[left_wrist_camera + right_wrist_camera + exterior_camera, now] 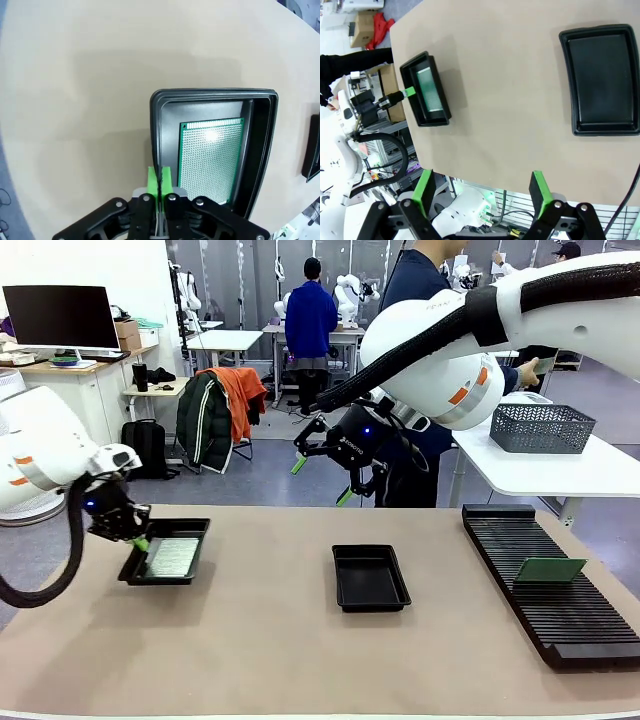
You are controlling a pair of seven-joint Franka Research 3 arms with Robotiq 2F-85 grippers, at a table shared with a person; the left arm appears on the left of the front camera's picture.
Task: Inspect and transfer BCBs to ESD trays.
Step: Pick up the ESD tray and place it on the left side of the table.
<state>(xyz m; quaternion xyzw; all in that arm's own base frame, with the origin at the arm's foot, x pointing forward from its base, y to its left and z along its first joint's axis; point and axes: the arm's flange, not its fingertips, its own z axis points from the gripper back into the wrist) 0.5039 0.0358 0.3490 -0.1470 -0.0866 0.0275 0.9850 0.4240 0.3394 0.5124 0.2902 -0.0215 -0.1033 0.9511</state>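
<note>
My left gripper (141, 540) is shut on the left rim of a black ESD tray (195, 528) at the table's left. A pale green BCB (172, 557) lies flat in this tray. The left wrist view shows the green pads (159, 178) pinching the tray's wall (156, 130), with the BCB (210, 160) on the floor beside them. A second ESD tray (345, 592) sits bare at mid-table. My right gripper (320, 481) hangs open high above the table's far edge. From the right wrist view, the right gripper (481, 187) overlooks both the bare tray (566, 55) and the held tray (445, 116).
A long black slotted rack (560, 625) lies along the right side with one BCB (548, 570) resting on it. A grey mesh basket (543, 428) stands on the white side table. A person stands behind the far edge, mostly hidden by my right arm.
</note>
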